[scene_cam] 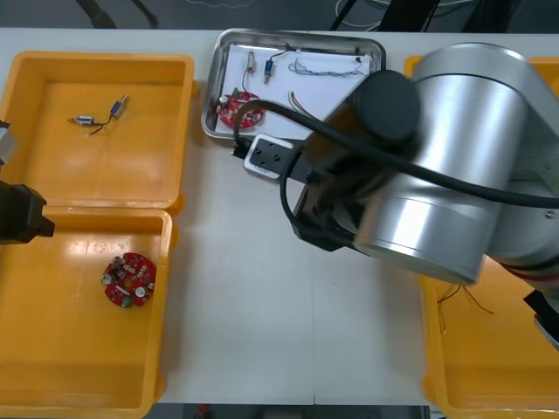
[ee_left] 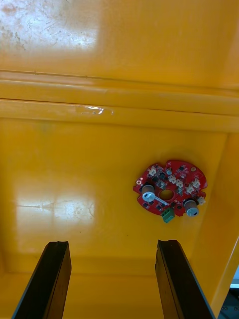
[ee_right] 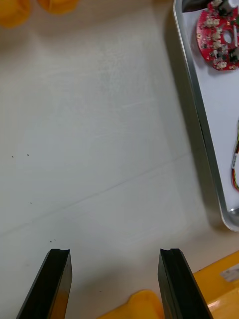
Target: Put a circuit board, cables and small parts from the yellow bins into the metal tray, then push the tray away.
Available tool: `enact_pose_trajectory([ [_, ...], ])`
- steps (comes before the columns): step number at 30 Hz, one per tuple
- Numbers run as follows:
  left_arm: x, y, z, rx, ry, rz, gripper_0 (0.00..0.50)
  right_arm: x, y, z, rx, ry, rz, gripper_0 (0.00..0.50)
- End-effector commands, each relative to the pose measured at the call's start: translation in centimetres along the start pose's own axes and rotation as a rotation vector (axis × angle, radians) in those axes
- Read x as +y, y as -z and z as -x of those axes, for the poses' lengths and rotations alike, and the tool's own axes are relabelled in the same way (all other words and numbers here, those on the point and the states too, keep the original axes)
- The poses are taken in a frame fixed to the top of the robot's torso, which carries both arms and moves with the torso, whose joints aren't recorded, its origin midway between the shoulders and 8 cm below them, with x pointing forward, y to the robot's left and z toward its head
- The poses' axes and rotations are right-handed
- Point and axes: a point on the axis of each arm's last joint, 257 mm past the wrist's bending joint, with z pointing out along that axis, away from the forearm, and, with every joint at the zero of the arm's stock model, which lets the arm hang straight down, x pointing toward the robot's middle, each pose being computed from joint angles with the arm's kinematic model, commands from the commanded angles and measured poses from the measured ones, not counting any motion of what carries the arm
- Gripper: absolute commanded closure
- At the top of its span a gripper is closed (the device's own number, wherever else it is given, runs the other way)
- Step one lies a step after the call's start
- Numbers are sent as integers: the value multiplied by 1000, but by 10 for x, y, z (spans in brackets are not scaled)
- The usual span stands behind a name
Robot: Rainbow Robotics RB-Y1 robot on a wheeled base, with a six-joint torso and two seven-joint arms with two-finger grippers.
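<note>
Right now the right gripper (ee_right: 114, 253) is hovering well above the bare table (ee_right: 99, 124), its black fingers standing wide apart and holding nothing at all. Just off to one side of those fingers, the metal tray (ee_right: 199, 109) is lying with its shiny rim running alongside, and nothing is touching it. Inside, on the white lining, a round red circuit board (ee_right: 218, 36) is sitting near the tray's corner, and a red and yellow cable (ee_right: 234, 172) is curling further along the same side. From above, the big right arm is reaching across the middle of the table towards that near corner of the tray, while two small metal parts (scene_cam: 259, 65) and a thin cable (scene_cam: 327, 68) are resting at the tray's far end. Over on the other side, the left gripper (ee_left: 112, 244) is hanging above the near left yellow bin (scene_cam: 52, 367), jaws spread wide and carrying nothing. A second circuit board (ee_left: 170, 192) is lying flat on that bin's floor, ahead of the fingers and closer to one of them, untouched. Beyond it, the far left yellow bin (scene_cam: 52, 175) is holding a couple of small loose parts (scene_cam: 98, 115), well apart from either gripper.
</note>
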Motion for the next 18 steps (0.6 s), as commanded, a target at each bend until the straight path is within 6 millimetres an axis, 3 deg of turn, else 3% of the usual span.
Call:
enact_pose_trajectory([
  [1, 17, 13, 6, -31, -81, 55, 0, -13, 23, -29, -51, -206, 2, 0],
  [7, 17, 13, 6, -31, -81, 55, 0, -26, 43, -88, -37, -480, 49, 0],
  [18, 17, 13, 6, -31, -81, 55, 0, -64, 71, -169, -8, -782, -3, 0],
])
